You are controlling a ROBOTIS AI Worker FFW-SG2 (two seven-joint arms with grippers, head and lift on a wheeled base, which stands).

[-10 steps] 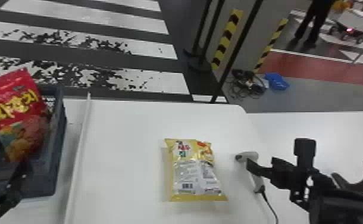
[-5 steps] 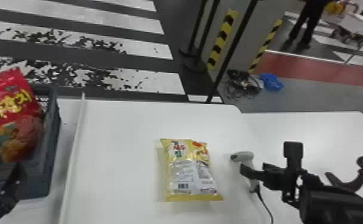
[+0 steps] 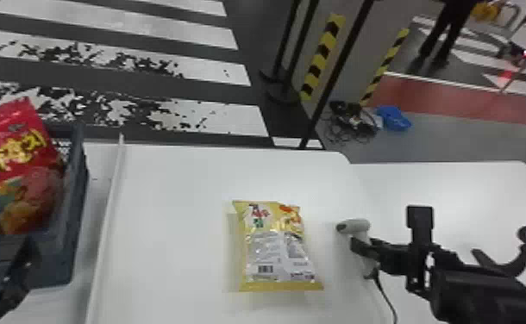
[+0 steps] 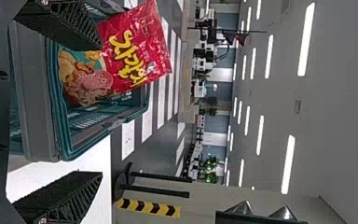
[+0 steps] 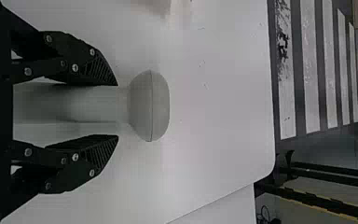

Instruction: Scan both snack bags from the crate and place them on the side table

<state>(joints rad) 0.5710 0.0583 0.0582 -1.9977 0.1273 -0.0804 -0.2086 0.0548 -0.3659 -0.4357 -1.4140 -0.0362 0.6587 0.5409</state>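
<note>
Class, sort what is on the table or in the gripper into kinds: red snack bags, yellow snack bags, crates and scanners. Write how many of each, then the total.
Red snack bag: 1
Yellow snack bag: 1
Crate: 1
Scanner: 1
Total: 4

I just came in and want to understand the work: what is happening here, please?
A robot is handling snack bags. Its open left pincer is by the red bag, which is in the crate. The right pincer is at the handle of the scanner. The yellow bag lies on the white table.
</note>
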